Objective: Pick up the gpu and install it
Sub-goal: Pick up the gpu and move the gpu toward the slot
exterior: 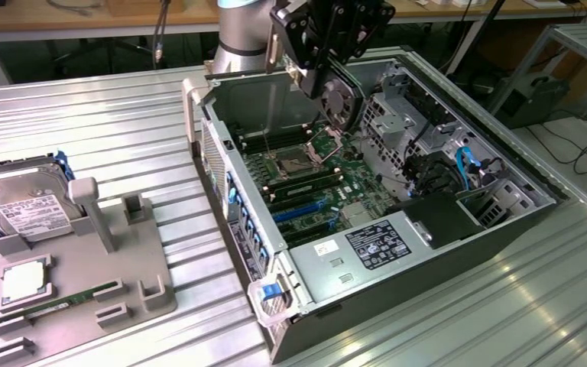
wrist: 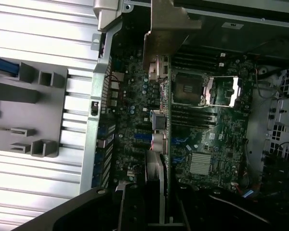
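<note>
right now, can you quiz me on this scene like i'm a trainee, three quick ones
1. True or false: the gripper holds the graphics card over the open computer case.
2. Where is the hard drive? A) inside the case B) on the grey holder C) in the gripper
3. Fill in: the case lies on its ___, open face up.
Key: 1 true; 2 B; 3 side.
</note>
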You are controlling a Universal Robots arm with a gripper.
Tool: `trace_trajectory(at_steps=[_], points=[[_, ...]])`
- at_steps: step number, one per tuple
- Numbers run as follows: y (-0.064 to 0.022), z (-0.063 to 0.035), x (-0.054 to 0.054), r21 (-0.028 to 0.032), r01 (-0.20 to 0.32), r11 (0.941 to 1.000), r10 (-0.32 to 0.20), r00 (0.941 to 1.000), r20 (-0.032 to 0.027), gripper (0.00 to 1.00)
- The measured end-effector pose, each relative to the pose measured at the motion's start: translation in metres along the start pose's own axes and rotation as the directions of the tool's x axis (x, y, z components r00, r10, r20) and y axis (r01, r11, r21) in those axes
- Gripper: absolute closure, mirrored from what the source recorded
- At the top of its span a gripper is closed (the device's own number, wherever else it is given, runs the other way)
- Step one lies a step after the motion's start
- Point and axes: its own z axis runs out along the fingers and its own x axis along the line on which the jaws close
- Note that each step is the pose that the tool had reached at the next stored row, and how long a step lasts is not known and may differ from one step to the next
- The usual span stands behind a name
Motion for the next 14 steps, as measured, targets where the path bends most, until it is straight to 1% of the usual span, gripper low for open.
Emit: trace_trajectory(at_steps=[4,10,14], points=[[-0.0004,0.0001,-0.003,0.0001,0.000,1.0000,0.000,1.0000,-0.0001,0.72],[-0.0015,0.0004,-0.011,-0.0001,0.000,1.0000,0.000,1.0000,0.0001,0.72],[-0.0019,0.0008,-0.013,-0.0001,0.000,1.0000,0.000,1.0000,0.0001,0.72]])
